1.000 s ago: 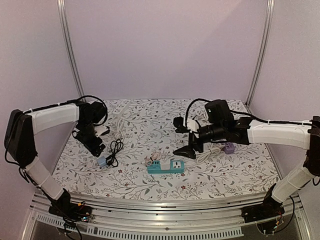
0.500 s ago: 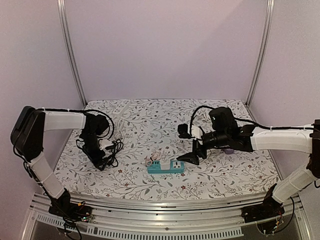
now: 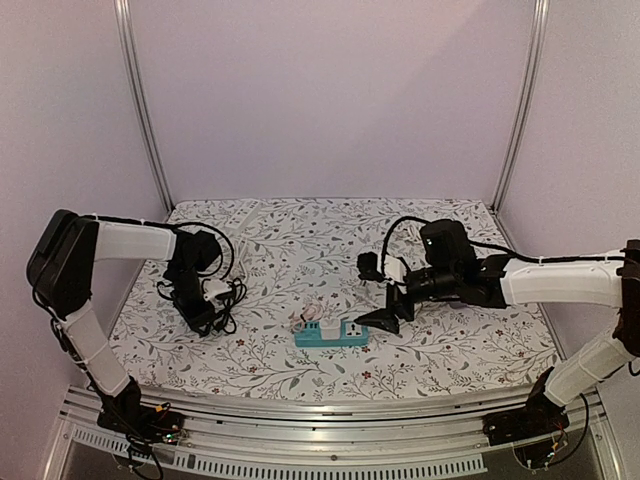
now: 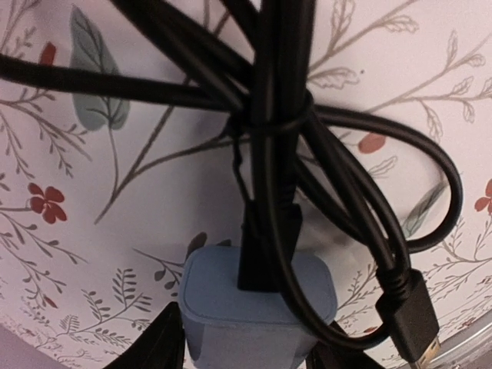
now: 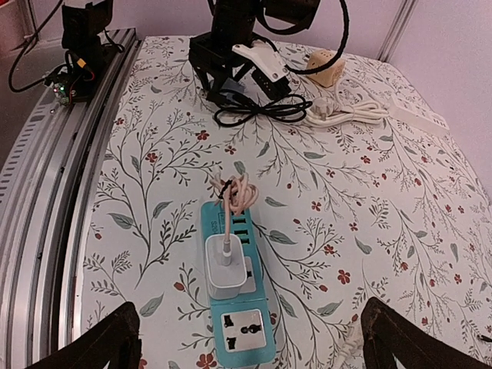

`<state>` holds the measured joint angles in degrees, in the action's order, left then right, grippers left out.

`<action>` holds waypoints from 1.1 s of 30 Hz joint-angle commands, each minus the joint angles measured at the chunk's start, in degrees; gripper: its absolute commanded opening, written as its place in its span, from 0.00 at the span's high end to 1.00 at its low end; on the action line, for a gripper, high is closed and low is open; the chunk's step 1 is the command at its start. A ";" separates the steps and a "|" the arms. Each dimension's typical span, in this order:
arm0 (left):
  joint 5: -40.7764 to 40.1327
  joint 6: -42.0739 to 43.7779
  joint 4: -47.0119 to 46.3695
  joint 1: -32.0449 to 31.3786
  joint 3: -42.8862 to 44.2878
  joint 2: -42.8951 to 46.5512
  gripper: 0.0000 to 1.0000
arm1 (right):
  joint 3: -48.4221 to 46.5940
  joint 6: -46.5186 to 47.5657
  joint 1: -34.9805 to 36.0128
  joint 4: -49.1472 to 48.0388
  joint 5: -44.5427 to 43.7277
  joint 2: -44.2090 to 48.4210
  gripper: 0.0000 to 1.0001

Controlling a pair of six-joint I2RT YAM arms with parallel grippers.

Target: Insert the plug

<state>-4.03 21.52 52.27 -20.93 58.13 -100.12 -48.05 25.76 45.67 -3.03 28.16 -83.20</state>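
Floral tablecloth (image 4: 115, 200), blue-grey plug (image 4: 257, 307) with black cord (image 4: 92, 81), left jaws closing around it, right jaws wide.

A small blue-grey plug (image 4: 257, 307), its black cable (image 4: 369, 231) bundled in loops, lies well left of a teal power strip (image 5: 244, 332) lying flat with a white charger (image 5: 227, 269) already inserted
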 commanded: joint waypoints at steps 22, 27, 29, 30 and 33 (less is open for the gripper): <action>-20.21 -3.03 -8.02 -19.03 11.89 19.70 1.00 | -11.72 -35.83 -7.07 -0.06 -11.41 2.86 0.09; -25.60 0.38 -25.72 -31.13 12.36 19.75 1.00 | -18.40 -50.76 -6.81 -0.59 -8.76 -1.20 0.19; -25.38 3.69 -35.91 -35.14 9.39 19.30 1.00 | -19.58 -55.92 -5.78 -2.51 -7.11 -2.44 0.23; -24.93 4.58 -40.15 -36.51 8.66 18.69 1.00 | -20.00 -56.52 -4.81 -2.69 -7.23 -2.88 0.25; -22.03 5.25 -46.75 -38.89 9.51 15.85 1.00 | -20.28 -54.46 -1.01 -2.34 -9.46 -3.12 0.32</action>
<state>-26.63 23.62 22.02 -56.84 68.03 -81.01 -67.72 -23.18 40.36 -5.80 19.57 -84.73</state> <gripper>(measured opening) 0.442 0.712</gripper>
